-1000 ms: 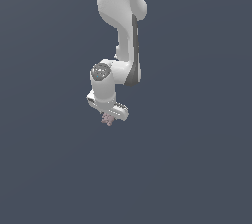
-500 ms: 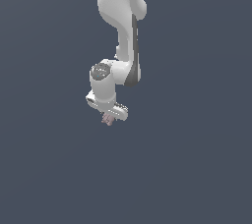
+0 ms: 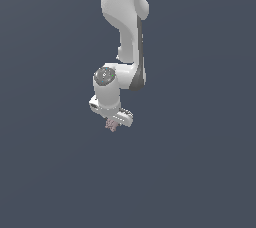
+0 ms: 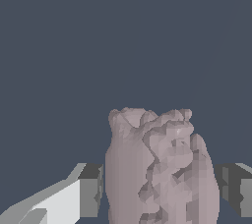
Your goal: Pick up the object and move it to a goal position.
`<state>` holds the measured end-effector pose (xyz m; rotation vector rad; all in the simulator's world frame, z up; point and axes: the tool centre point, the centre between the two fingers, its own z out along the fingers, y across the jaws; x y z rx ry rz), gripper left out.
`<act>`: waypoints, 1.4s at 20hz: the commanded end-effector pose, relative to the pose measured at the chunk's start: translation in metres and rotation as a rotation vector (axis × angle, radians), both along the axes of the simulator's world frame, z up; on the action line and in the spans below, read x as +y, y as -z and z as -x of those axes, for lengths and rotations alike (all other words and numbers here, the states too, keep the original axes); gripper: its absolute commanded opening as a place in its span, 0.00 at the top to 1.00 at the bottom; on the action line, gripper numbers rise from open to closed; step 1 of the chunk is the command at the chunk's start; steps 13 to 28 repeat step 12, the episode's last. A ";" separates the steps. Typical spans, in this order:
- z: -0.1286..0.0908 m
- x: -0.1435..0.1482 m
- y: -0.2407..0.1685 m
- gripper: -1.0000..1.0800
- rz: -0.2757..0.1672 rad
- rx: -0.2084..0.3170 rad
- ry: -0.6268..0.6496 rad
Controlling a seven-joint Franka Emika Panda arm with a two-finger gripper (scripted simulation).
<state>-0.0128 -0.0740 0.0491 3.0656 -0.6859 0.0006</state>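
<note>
**Pinkish-brown lump sits between the fingers of the white gripper**

In the exterior view the white, glossy robot arm (image 3: 125, 32) comes down from the top edge of the picture and ends in a white gripper (image 3: 113, 123) that points downward over a plain dark blue-grey ground (image 3: 200, 172). At the tip of that gripper sits the object, a tiny lumpy, irregular pinkish-brown thing (image 3: 111, 125), far smaller than the gripper body above it.

The wrist view shows the same object (image 4: 160, 166) from close by, its faceted, uneven surface filling the space between the two fingers (image 4: 88, 191). One finger has a dark grey pad with a white body behind it; the other shows as a dark grey block on the far side of the object. Both pads lie close against the object's sides, so the gripper appears clamped on it, though the exact contact lines are hidden by the object's bulges. Behind it there is only the dark blue-grey ground.
</note>
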 end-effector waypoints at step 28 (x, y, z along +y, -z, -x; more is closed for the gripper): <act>-0.028 0.013 -0.006 1.00 0.000 0.000 -0.001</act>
